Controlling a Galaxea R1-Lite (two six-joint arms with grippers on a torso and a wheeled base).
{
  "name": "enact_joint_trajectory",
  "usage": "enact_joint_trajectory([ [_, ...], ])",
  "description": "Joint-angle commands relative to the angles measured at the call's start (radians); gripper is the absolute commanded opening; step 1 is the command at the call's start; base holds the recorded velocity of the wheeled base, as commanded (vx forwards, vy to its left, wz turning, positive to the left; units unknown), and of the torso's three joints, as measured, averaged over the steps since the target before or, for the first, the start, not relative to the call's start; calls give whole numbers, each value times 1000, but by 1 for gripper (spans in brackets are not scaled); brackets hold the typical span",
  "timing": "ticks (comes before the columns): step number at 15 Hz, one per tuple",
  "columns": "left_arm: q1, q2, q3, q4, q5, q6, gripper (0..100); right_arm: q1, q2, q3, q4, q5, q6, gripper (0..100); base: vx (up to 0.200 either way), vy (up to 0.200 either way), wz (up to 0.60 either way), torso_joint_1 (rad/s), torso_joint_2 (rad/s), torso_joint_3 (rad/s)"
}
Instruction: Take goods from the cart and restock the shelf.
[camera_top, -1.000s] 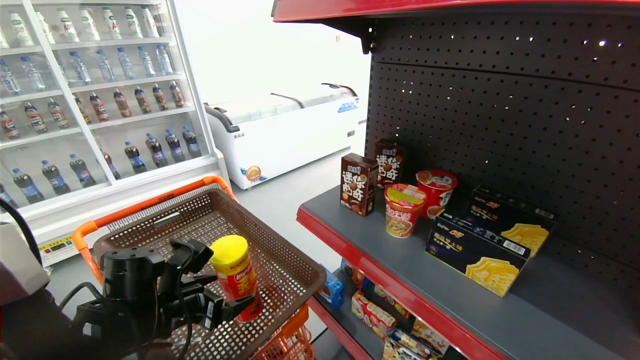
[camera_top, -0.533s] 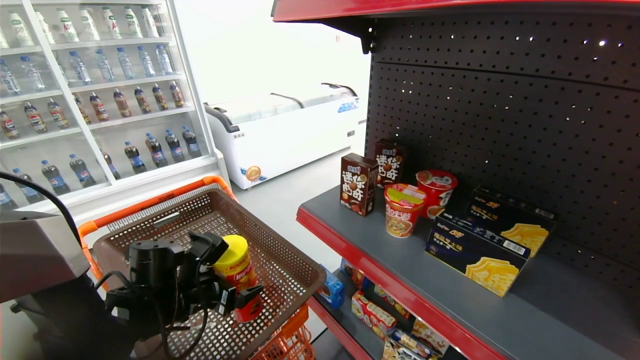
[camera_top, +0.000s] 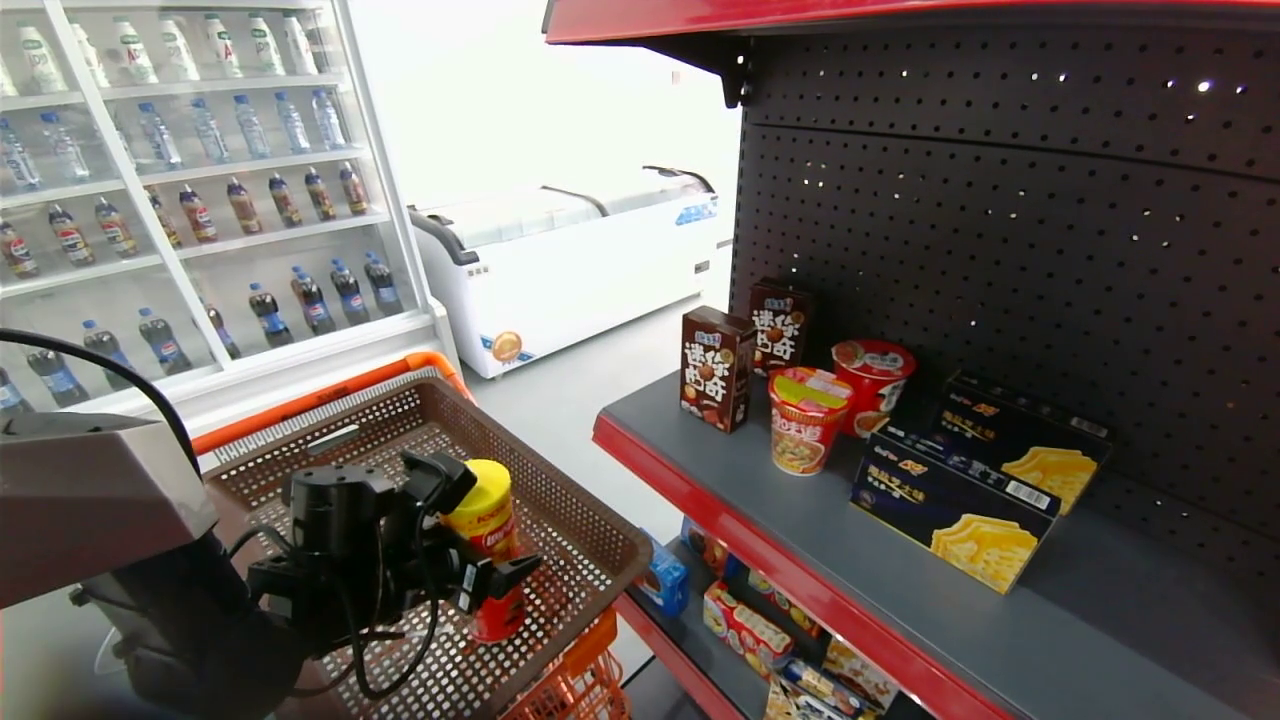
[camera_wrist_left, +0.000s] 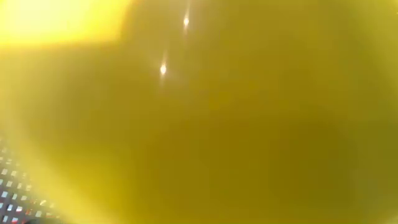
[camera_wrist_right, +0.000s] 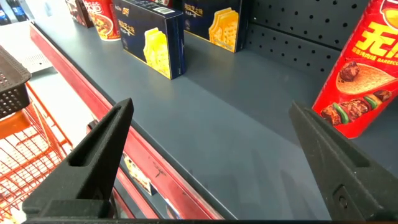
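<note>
Closing around the middle of a tall red cardboard snack tube with a yellow plastic lid, the left gripper has one black finger behind the tube and one in front. We judge it merely flanking the tube, not yet closed on it. The tube stands upright inside the brown perforated plastic basket of the cart, toward seven o'clock in the head view. The grey shelf board with a red front edge lies well apart, toward four o'clock. The right gripper hangs over that shelf board, its fingers spread wide with nothing between them. A second red snack tube and dark blue boxes stand beyond it.

We expect the tube to be light and stiff, but its thin wall would dent under a hard squeeze. Its glossy wrap looks slippery, and being tall it should tip easily. The mid-body is the place to hold; the lid might pop off.

Against a second ago, the left arm and the tube have shifted together toward three o'clock, and the tube looks about the same size. The goods on the shelf have not moved.
</note>
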Motion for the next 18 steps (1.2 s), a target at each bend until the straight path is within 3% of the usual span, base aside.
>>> enact_joint_trajectory([
  [1,-1,-5,2,-1,0,1,0,1,0,0,0,0,0,100,0,0,0,0,0,0],
  [5,-1,-128,50,-46,26,1,0,1,0,0,0,0,0,100,0,0,0,0,0,0],
  [7,8,-294,155,-30,52,9,0,1,0,0,0,0,0,100,0,0,0,0,0,0],
  [8,8,-386,183,-20,55,-8,0,1,0,0,0,0,0,100,0,0,0,0,0,0],
  [9,10,-499,185,26,64,-45,0,1,0,0,0,0,0,100,0,0,0,0,0,0],
  [11,10,-726,169,194,110,-108,0,1,0,0,0,0,0,100,0,0,0,0,0,0],
  [12,11,-825,174,276,110,-112,0,1,0,0,0,0,0,100,0,0,0,0,0,0],
  [13,8,-1012,183,448,95,-112,0,1,0,0,0,0,0,100,0,0,0,0,0,0],
  [14,2,-1133,197,557,67,-114,0,1,0,0,0,-1,0,100,0,0,0,0,0,0],
  [16,7,-1340,206,757,50,-143,0,1,0,0,0,0,0,100,0,0,0,0,0,0],
  [18,8,-1496,212,896,54,-149,0,1,0,0,0,0,0,100,0,0,0,0,0,0],
])
